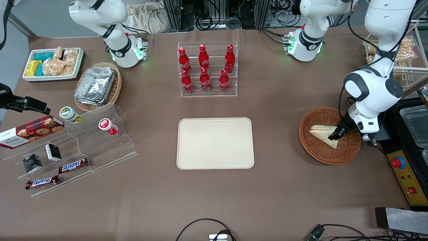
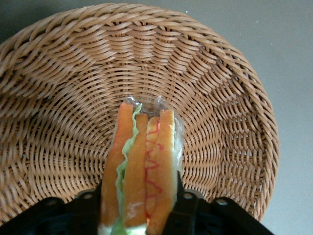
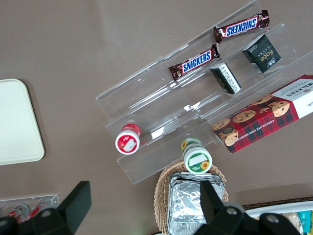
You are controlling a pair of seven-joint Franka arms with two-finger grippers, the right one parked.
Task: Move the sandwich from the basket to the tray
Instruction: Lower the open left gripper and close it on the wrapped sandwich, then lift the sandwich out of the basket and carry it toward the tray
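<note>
A brown-covered table [image 1: 281, 187] with cables [image 1: 207, 20] along its edge.

The basket [image 1: 329, 135] stood toward the working arm's end of the table, well apart from the tray [image 1: 215, 143], which lay mid-table nearer the front camera than the bottle rack [image 1: 207, 69]. The sandwich [image 1: 325, 134] lay in the basket. The gripper [image 1: 336, 133] was down in the basket at the sandwich, its fingers [image 2: 188, 208] flanking the wedge's edge
</note>
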